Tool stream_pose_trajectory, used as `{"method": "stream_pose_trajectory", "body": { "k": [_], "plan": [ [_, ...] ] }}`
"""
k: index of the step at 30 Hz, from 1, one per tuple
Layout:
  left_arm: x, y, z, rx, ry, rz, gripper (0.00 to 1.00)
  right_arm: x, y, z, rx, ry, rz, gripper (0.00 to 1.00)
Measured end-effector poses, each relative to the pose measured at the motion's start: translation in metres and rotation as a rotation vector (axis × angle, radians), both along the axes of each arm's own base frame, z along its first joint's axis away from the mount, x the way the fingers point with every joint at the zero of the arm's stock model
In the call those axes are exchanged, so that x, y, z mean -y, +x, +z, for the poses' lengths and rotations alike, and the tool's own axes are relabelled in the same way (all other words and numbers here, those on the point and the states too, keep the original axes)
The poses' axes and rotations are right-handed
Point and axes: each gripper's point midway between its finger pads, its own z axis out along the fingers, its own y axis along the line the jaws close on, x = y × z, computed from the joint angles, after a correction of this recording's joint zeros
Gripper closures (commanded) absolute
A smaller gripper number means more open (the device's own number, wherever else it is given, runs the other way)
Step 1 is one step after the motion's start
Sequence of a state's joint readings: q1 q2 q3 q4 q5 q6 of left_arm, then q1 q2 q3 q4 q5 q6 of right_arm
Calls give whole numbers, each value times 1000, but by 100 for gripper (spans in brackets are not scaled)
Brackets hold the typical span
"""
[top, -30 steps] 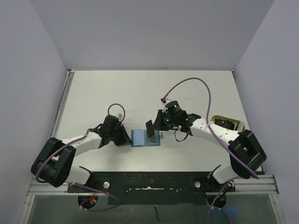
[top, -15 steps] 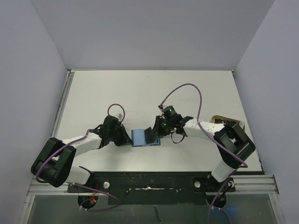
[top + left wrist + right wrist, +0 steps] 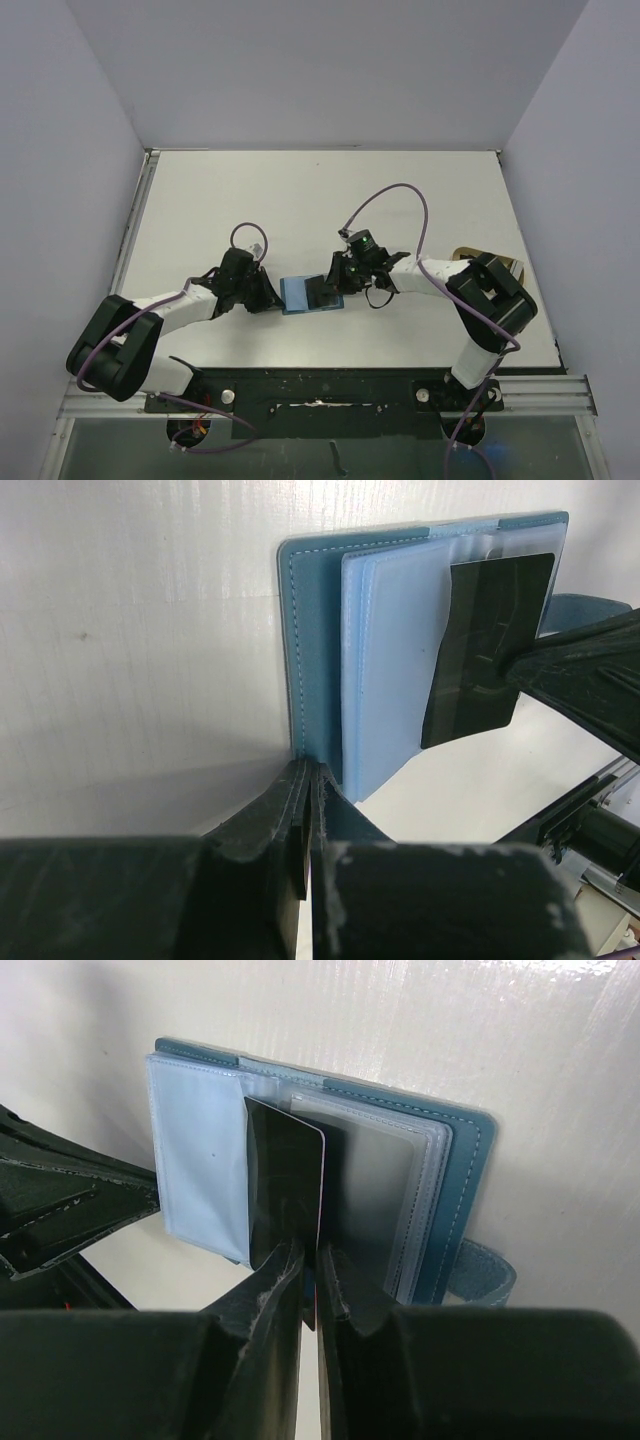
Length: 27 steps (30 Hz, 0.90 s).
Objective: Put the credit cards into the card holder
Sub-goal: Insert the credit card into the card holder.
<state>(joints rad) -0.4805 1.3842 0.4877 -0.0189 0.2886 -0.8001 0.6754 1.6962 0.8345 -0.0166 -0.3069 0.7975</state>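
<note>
I see the card holder (image 3: pixel 312 640) teal with pale stitching, light blue pockets inside; the card (image 3: pixel 487 645) black; the table (image 3: pixel 300 195) white.

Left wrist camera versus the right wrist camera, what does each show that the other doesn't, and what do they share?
Only the left wrist view shows the left gripper, tips closed, meeting the near corner of the teal-blue bifold card holder. Only the right wrist view shows the right gripper flanking the glossy black card at its near edge; whether it grips is unclear. Both show the holder open on the white table, the card tucked partly among its clear plastic sleeves, and the opposite gripper at one side.
</note>
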Motion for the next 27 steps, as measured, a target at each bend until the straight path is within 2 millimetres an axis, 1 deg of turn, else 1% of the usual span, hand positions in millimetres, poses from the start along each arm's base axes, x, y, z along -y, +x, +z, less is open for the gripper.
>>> {"method": "stream_pose_trajectory", "body": {
  "k": [14,19,27],
  "plan": [
    [0,0,0,0,0,0,100,2,1,0,9,-3,11,90],
    [0,0,0,2,2,-3,100,6,5,-1,15,-12,36,90],
    [-1,0,0,6,5,-9,100,7,6,-1,28,-34,75,90]
  ]
}}
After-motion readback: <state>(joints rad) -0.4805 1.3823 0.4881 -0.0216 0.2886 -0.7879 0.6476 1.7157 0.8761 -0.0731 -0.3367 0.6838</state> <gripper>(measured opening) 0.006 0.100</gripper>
